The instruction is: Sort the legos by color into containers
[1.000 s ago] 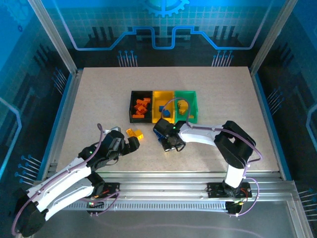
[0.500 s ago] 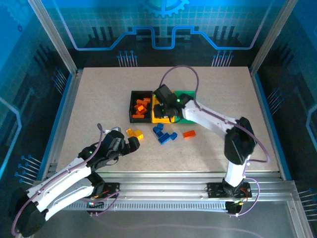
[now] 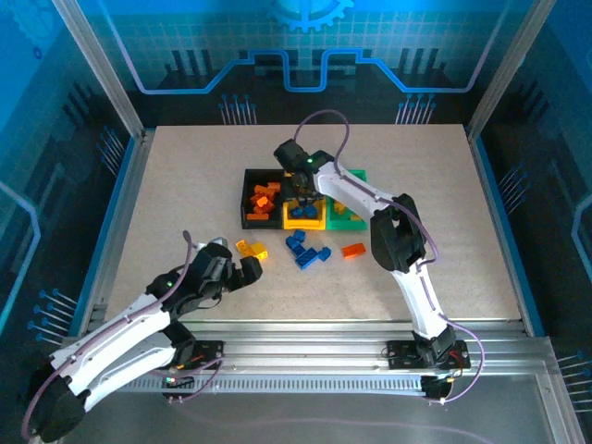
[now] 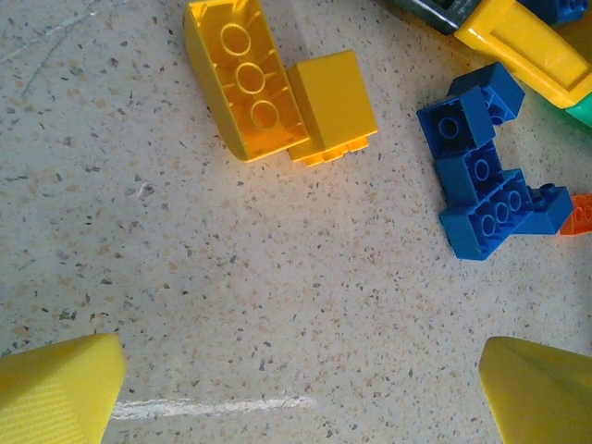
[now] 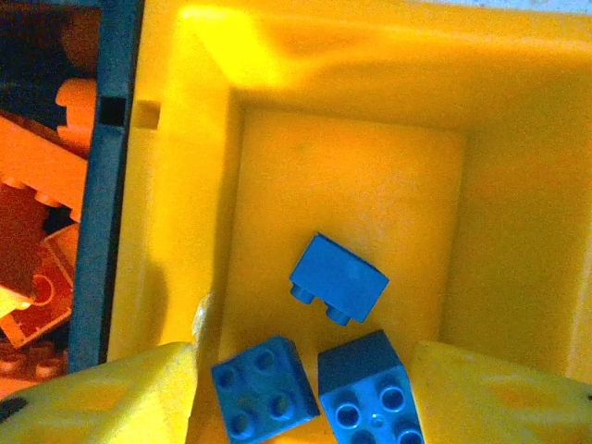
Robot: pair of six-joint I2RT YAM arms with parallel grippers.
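1. The left hand [image 3: 243, 270] hovers low over the desk [image 3: 185, 185], well in front of the yellow bin [image 3: 305, 223] and off to its left. Its fingers [image 4: 60, 384] are spread wide with nothing between them.
2. Two yellow bricks [image 3: 252, 248] lie touching each other on the desk just beyond that hand, in front of the yellow bin and to its left.
3. A blue brick cluster [image 3: 306, 250] lies just in front of the yellow bin. A lone orange brick [image 3: 352, 250] sits near it, in front of the bin and to its right.
4. The yellow bin is the middle of three joined in a row. The black bin [image 3: 246, 199] on its left holds orange bricks [image 3: 264, 202], and the green bin [image 3: 348, 221] is on its right.
5. The right hand [image 3: 299, 191] hangs directly above the yellow bin, fingers parted and gripping nothing. Three blue bricks [image 5: 338, 277] lie inside that bin, one of them tilted.
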